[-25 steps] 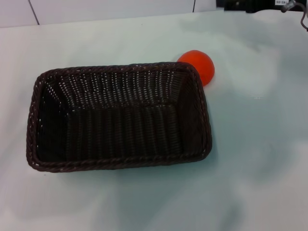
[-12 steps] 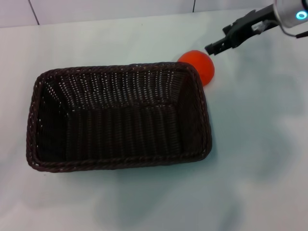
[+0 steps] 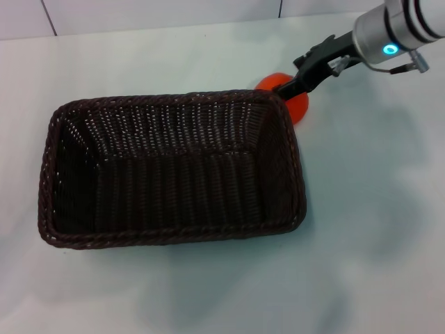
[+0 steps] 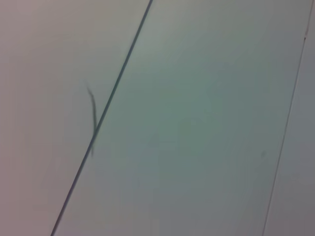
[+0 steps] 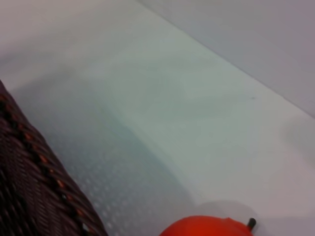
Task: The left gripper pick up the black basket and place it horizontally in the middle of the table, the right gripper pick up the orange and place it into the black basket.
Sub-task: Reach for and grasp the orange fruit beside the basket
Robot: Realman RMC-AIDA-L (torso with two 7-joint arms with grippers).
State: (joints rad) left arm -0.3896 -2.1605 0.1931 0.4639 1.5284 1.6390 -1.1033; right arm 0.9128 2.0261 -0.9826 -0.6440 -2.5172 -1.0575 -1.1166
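One black basket (image 3: 172, 169) lies lengthwise mid-desk (image 3: 375, 229). At its 1 o'clock corner sits the orange (image 3: 297, 104) — touching the rim. Over it hangs the right gripper (image 3: 288, 87); whether its jaws are wide or narrow, I cannot tell.

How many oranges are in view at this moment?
1: the orange sits on the table outside the black basket, at its far right corner, under the right gripper.

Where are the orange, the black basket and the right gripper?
orange (image 3: 300, 108), head view, its exposed right side.
black basket (image 3: 174, 235), head view, near braided rim.
right gripper (image 3: 288, 88), head view, fingertips over the orange.
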